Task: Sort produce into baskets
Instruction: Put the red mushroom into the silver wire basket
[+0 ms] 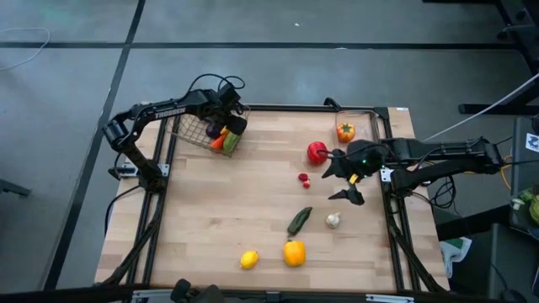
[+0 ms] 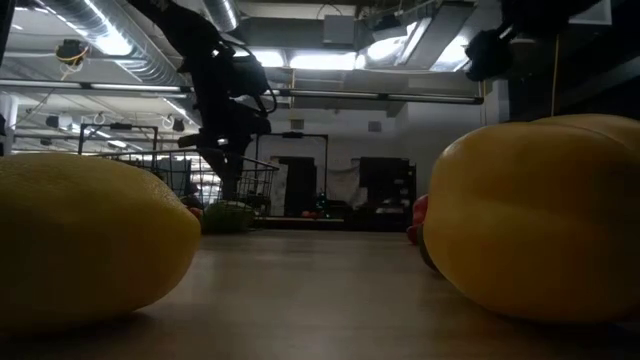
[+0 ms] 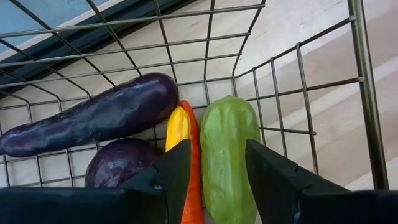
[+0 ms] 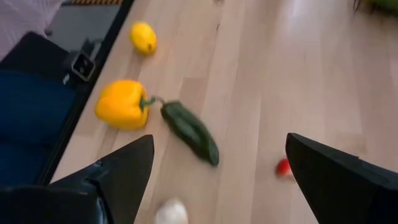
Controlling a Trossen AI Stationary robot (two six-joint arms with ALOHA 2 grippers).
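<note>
The wire mesh basket point(image 1: 195, 133) stands at the table's far left. In it lie a long purple eggplant point(image 3: 93, 115), a round purple piece point(image 3: 118, 165), a yellow-orange piece point(image 3: 183, 134) and a light green vegetable point(image 3: 227, 140). My left gripper point(image 3: 216, 177) hangs open inside the basket, just above the green vegetable, fingers pointing steeply down. My right gripper point(image 1: 347, 178) hovers open above the table's right side, holding nothing. Below it lie a dark green pepper point(image 4: 189, 132), a garlic bulb point(image 4: 171, 211) and a small red piece point(image 4: 283, 167).
The clear bin point(image 1: 376, 112) at the far right holds an orange pepper point(image 1: 345, 131). A red fruit point(image 1: 317, 152) lies beside it. A yellow pepper point(image 1: 294, 252) and a lemon point(image 1: 249, 259) sit near the front edge. The table's left side in front of the basket is bare wood.
</note>
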